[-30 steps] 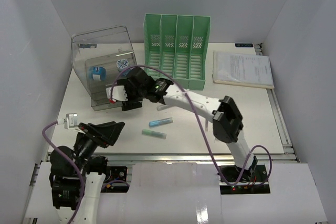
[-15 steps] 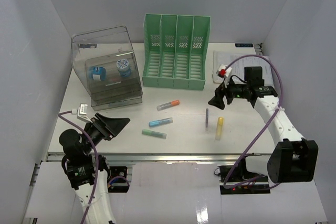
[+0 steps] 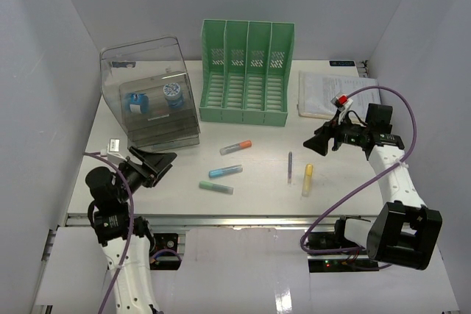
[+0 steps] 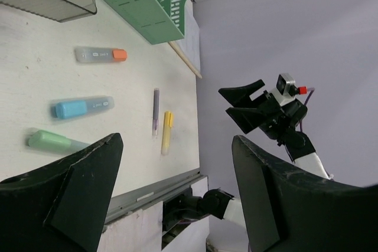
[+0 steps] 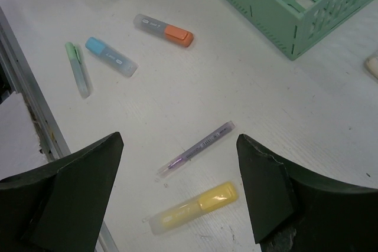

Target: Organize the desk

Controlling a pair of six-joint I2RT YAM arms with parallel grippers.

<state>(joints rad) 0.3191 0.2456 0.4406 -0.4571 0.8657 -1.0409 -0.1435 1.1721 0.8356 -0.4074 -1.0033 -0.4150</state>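
Observation:
The white desk point(image 3: 346, 170) carries five loose writing items. An orange highlighter point(image 3: 235, 147), a blue one point(image 3: 225, 171) and a green one point(image 3: 215, 187) lie left of centre. A purple pen point(image 3: 290, 167) and a yellow highlighter point(image 3: 307, 179) lie right of centre. My left gripper point(image 3: 158, 163) hangs open above the desk's near left corner, holding nothing. My right gripper point(image 3: 320, 141) hangs open right of the purple pen point(image 5: 196, 148) and yellow highlighter point(image 5: 192, 207), also holding nothing. The left wrist view looks along the desk over the markers point(image 4: 82, 108) to the right gripper point(image 4: 245, 101).
A green slotted file rack point(image 3: 246, 71) stands at the back centre. A clear plastic drawer box point(image 3: 151, 97) with small blue items inside stands at the back left. Papers point(image 3: 338, 95) lie at the back right. A metal rail point(image 3: 243, 218) runs along the near edge.
My right arm has swung away from the drawer box at the left to the right side of the desk. The left gripper has shifted slightly. The markers have not moved.

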